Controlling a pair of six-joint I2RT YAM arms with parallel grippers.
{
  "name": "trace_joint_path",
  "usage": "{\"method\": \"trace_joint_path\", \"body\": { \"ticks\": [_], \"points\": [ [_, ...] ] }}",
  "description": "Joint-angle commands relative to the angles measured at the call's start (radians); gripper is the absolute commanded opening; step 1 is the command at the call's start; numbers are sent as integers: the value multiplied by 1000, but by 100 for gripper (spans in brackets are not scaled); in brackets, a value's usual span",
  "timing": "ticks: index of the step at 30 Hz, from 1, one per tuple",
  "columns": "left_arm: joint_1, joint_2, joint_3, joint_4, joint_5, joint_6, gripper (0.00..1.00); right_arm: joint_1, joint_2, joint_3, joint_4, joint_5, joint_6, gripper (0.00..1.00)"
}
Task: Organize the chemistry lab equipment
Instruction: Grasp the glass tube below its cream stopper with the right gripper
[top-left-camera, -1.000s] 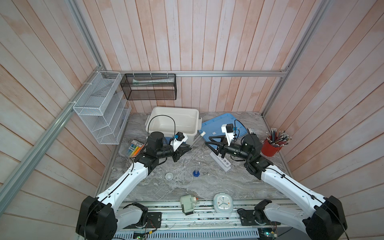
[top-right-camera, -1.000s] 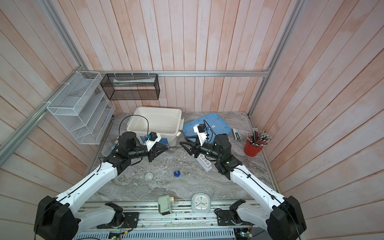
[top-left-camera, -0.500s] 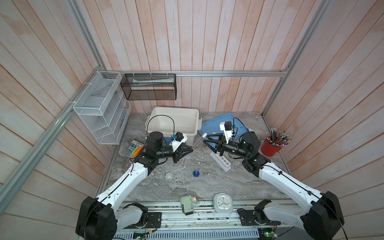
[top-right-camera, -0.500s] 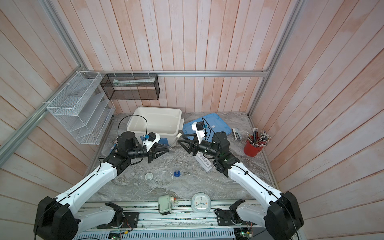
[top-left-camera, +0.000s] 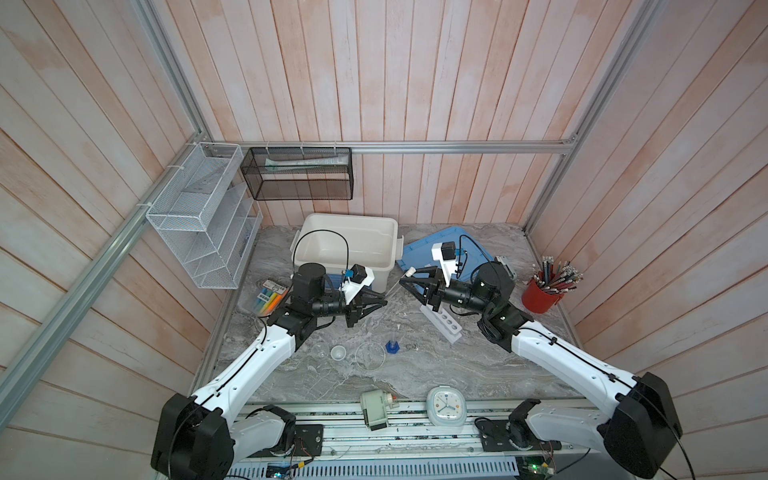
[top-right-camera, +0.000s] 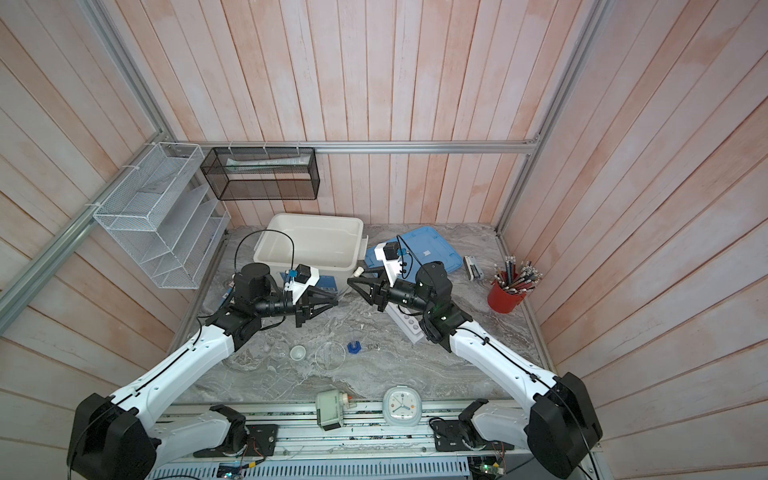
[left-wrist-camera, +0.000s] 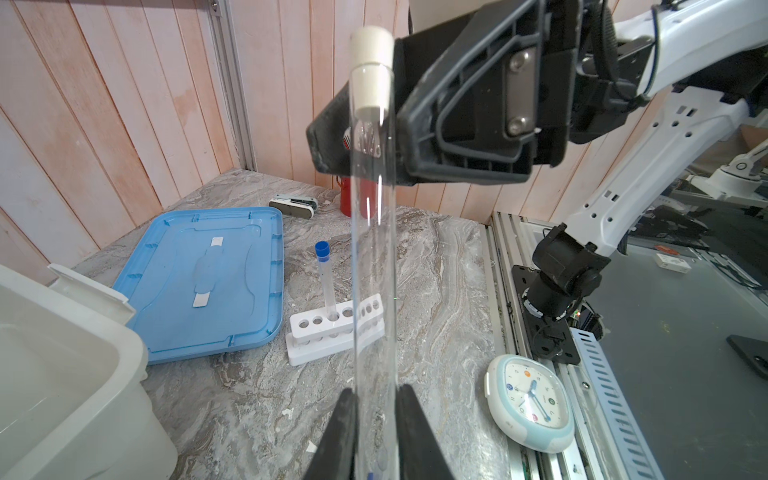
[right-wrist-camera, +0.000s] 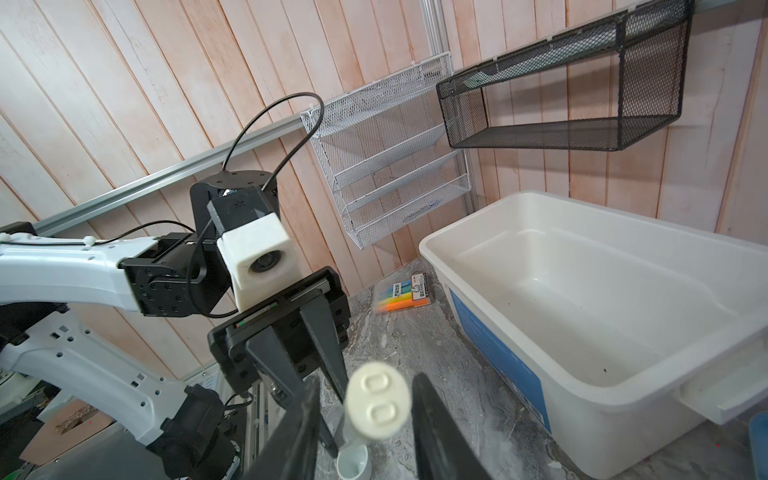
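- We see a grey marbled tabletop carrying the whole setup.
- A white bin sits at the back of it, its top open.
- A blue lid lies flat just beside the bin, on the bin's right in both top views.
- The left end effector is clenched on the lower end of the white-capped tube. It holds the tube in the air above the tabletop, in front of the bin.
- The right end effector faces it, with its jaws on either side of the tube's cap. In the right wrist view we see a sliver of space beside the cap, so we read this end effector as released, not gripping.
- The white six-hole rack stands on the tabletop next to the lid's front edge. In both top views it is partly under the right arm.
- The clear round dish lies near the front middle of the tabletop.
- The blue-capped tube stands upright in one of the rack's inner holes.
- The blue-based cylinder stands just beside the dish, on the side toward the rack.
- Two small cups, one clear and one white, sit close together on the dish's other side.
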Motion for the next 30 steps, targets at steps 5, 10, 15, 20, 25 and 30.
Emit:
{"method": "trace_joint_path", "body": {
  "ticks": [5, 10, 15, 20, 25, 30],
  "points": [
    [3, -18, -9, 18, 18, -3, 19, 13, 28, 31, 42, 0, 12, 24],
    [3, -20, -11, 18, 13, -1, 19, 16, 25, 38, 34, 3, 11, 9],
    [3, -24, -15, 22, -1, -2, 27, 17, 22, 43, 21, 12, 5, 7],
    [3, -28, -21, 25, -13, -3, 45, 19, 22, 52, 2, 19, -4, 6],
    [1, -31, -26, 29, -42, -1, 54, 18, 23, 67, -38, 35, -23, 6],
    [1, -38, -31, 41, -148, 0, 58, 18, 10, 85, -146, 88, -65, 6]
  ]
}}
